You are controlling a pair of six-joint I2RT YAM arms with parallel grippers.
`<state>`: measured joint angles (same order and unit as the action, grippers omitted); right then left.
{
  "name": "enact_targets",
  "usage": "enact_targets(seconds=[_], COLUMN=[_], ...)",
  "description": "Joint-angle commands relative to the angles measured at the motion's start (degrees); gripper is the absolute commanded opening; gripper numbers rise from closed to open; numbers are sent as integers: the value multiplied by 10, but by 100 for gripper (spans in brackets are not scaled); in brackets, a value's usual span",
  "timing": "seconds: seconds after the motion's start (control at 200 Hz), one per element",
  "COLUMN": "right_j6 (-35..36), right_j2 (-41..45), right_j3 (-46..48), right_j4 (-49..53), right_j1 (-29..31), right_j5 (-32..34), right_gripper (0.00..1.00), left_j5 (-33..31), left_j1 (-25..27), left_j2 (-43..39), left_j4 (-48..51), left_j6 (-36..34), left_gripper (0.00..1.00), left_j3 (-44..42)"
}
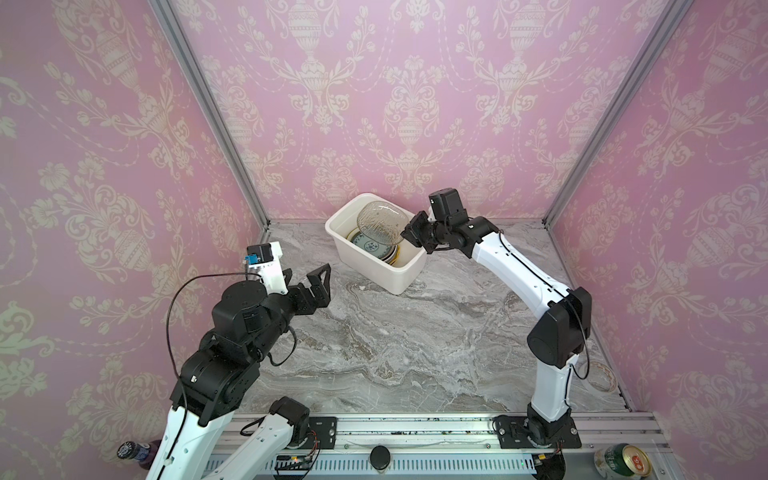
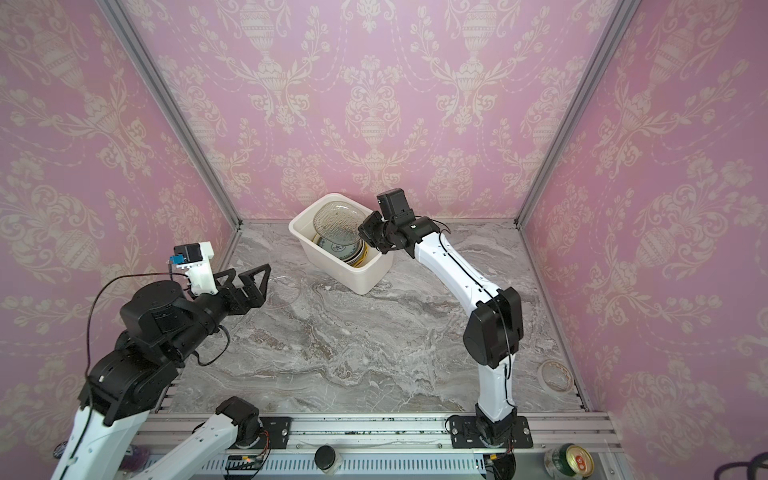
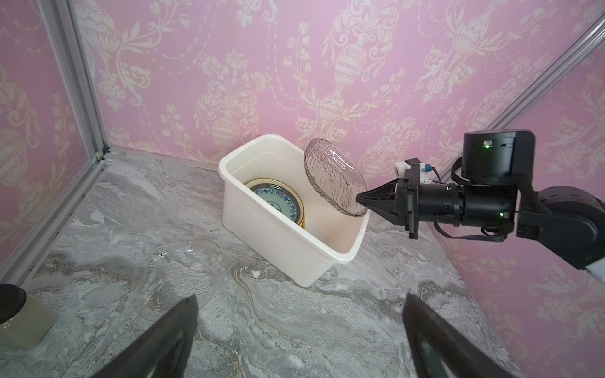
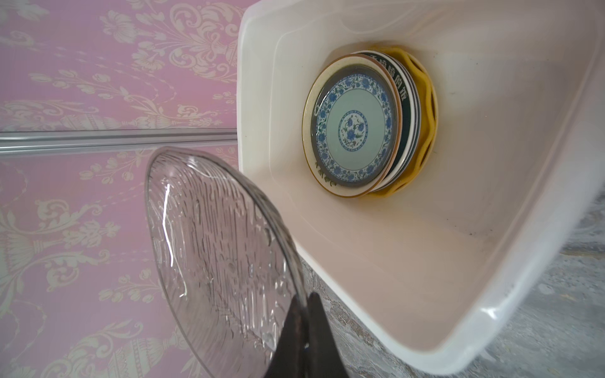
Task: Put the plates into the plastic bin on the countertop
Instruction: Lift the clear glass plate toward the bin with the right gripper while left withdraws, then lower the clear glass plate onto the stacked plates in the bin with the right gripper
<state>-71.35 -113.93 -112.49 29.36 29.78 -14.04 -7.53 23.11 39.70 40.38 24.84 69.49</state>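
The white plastic bin [image 1: 386, 270] [image 2: 353, 274] [image 3: 271, 242] [image 4: 393, 261] stands at the back of the grey marble countertop [image 1: 395, 340]. Inside lies a stack of plates: a blue patterned plate [image 4: 352, 127] [image 3: 278, 201] on top, dark-rimmed white plates [image 4: 407, 108] under it, a yellow scalloped plate [image 4: 425, 131] lowest. My right gripper [image 1: 404, 234] [image 2: 362, 230] [image 3: 360, 199] [image 4: 307, 297] is shut on the rim of a clear glass plate [image 1: 380, 222] [image 2: 336, 224] [image 3: 330, 176] [image 4: 212, 261], held tilted over the bin's right side. My left gripper [image 1: 307, 276] [image 2: 243, 274] [image 3: 301, 297] hovers open and empty, left of the bin.
A tape roll [image 1: 600, 376] [image 2: 555, 376] lies at the countertop's right front corner. A black-lidded jar [image 3: 19, 317] shows at the edge of the left wrist view. The ribbed aluminium rail [image 1: 415, 432] runs along the front, with a can [image 1: 623, 461] and a bottle [image 1: 133, 451] beyond it.
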Motion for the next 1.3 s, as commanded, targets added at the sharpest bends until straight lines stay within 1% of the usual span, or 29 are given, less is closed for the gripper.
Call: enact_targets(seconds=[0.0, 0.155, 0.255, 0.435, 0.771, 1.006, 1.131, 1.296], right_j6=[-35, -36, -44, -58, -36, -19, -15, -30], right_j2=[-51, -140, -184, -247, -286, -324, -328, -330], right_j3=[-67, -156, -192, -246, -257, -292, -290, -288], right_j4=[-47, -57, -74, -73, -55, -25, -20, -23], right_j1=[-1, -3, -3, -3, -2, 3, 5, 11], right_j5=[3, 11, 17, 29, 64, 53, 58, 58], right_gripper=[5, 5, 5, 5, 5, 7, 7, 7], left_j5=[-31, -24, -20, -13, 1, -2, -1, 0], left_j1=[0, 1, 0, 0, 1, 0, 0, 0], left_j2=[-6, 16, 30, 50, 71, 68, 67, 66], left_j4=[29, 44, 41, 31, 33, 36, 35, 36], left_j6=[-13, -5, 3, 20, 36, 40, 40, 33], left_gripper=[99, 99, 99, 99, 99, 99, 99, 99], left_j3=[-13, -15, -17, -19, -23, -32, -36, -40])
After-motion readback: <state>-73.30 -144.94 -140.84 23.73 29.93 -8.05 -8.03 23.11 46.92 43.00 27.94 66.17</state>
